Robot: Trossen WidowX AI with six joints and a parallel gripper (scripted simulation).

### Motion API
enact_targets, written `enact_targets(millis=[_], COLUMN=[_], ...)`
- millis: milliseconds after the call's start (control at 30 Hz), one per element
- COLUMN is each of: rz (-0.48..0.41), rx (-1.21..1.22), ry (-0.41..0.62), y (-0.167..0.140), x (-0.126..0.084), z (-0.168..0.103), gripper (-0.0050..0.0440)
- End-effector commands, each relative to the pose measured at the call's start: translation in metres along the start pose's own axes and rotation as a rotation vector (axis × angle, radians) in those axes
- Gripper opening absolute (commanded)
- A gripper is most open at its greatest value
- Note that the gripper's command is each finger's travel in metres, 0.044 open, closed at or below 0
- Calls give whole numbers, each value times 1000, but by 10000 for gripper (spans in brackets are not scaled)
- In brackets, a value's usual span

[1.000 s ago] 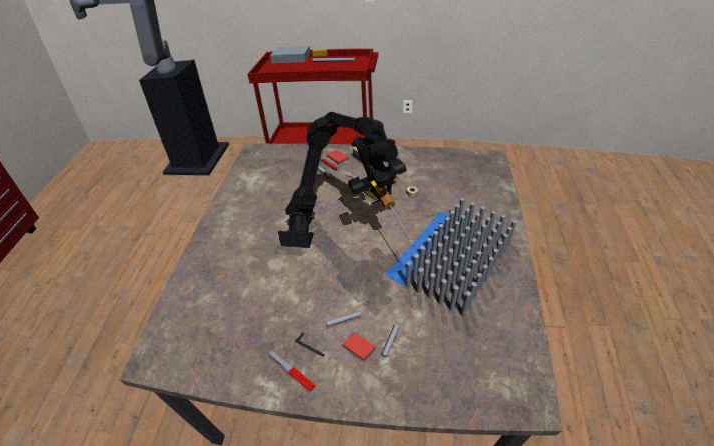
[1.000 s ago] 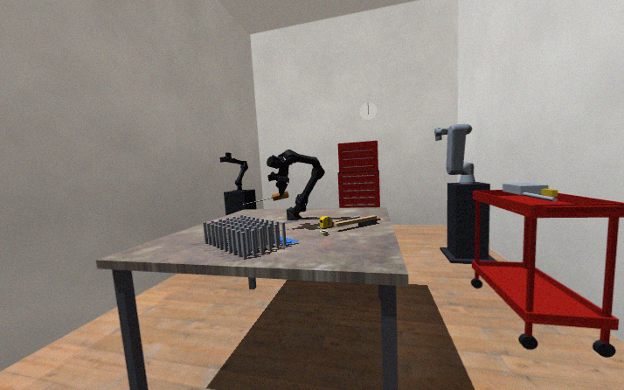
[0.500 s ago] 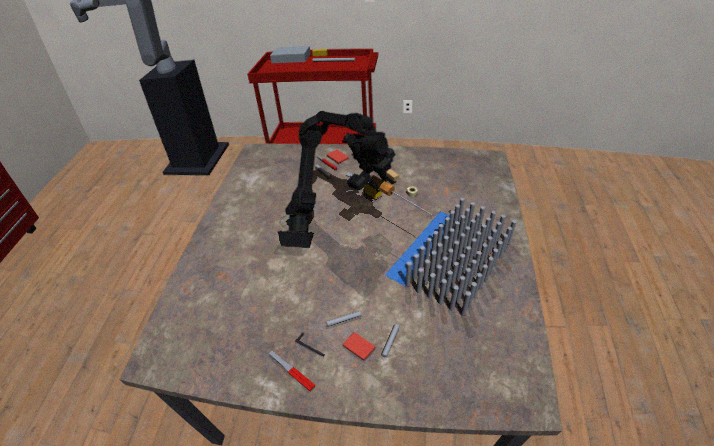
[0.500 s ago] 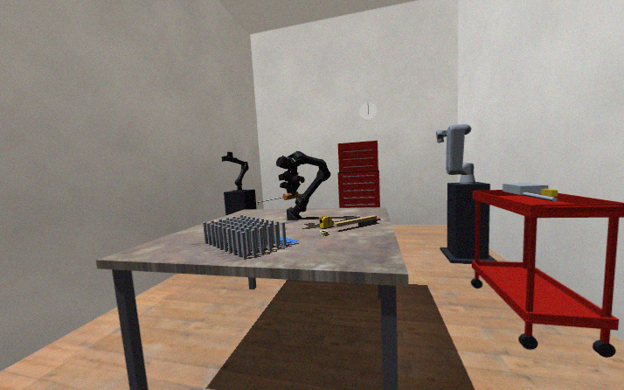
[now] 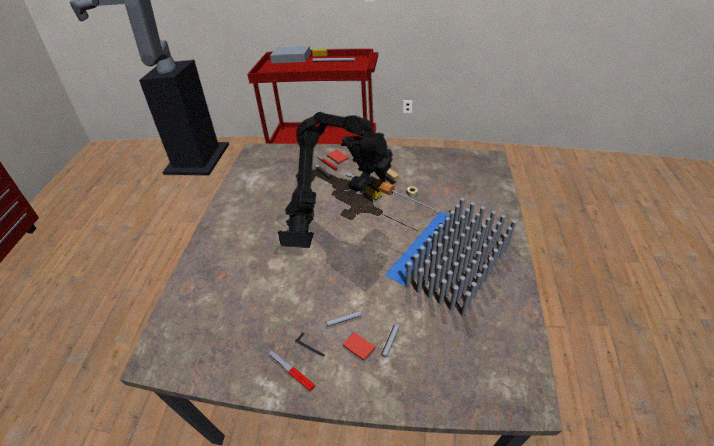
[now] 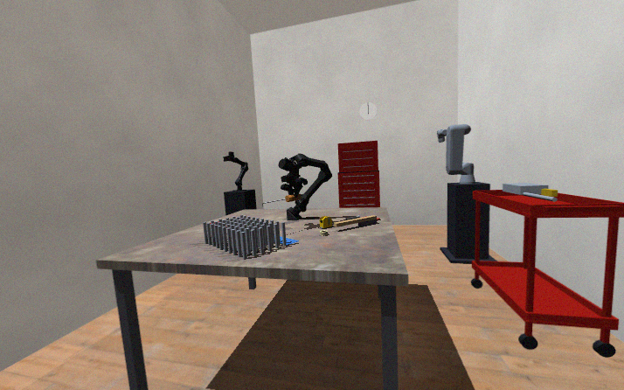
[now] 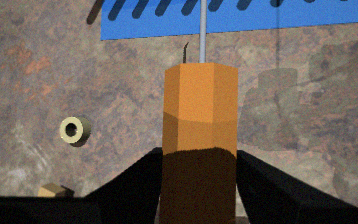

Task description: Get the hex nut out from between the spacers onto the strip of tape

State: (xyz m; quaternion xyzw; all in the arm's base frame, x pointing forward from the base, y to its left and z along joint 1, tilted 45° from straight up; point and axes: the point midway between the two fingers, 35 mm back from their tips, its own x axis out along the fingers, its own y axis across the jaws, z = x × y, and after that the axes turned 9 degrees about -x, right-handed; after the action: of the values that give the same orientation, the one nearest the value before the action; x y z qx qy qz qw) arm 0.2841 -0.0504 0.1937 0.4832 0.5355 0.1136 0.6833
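Observation:
My gripper [image 5: 373, 185] is shut on the orange-brown handle of the hook pick [image 5: 386, 188] and holds it above the table, left of the spacers. In the wrist view the handle [image 7: 200, 135] stands between my dark fingers. Its thin grey shaft [image 7: 202, 30] points at the blue strip of tape [image 7: 230, 17]. The strip [image 5: 418, 249] lies along the near-left side of the block of standing grey spacers [image 5: 457, 254]. All the spacers I can see stand upright. The hex nut is hidden among them. The exterior view shows my gripper [image 6: 291, 198] raised behind the spacers [image 6: 241, 234].
A pale yellow ring [image 5: 413, 191] lies right of the gripper and also shows in the wrist view [image 7: 75, 130]. A yellow tape measure [image 6: 325, 221] sits near the arm's base. A red block, grey rods [image 5: 343, 318], a hex key [image 5: 309, 344] and a knife [image 5: 292, 370] lie near the table's front.

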Motion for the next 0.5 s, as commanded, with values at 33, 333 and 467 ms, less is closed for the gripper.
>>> enact_targets(millis=[33,333,467], rz=[-11,-20,-22], rx=[-8,-11,-13], ry=[-17,-20,-22], y=[-2,-8,-11], x=[15,43,58], z=[-2,-9,-13], gripper=[-50,-50,-50])
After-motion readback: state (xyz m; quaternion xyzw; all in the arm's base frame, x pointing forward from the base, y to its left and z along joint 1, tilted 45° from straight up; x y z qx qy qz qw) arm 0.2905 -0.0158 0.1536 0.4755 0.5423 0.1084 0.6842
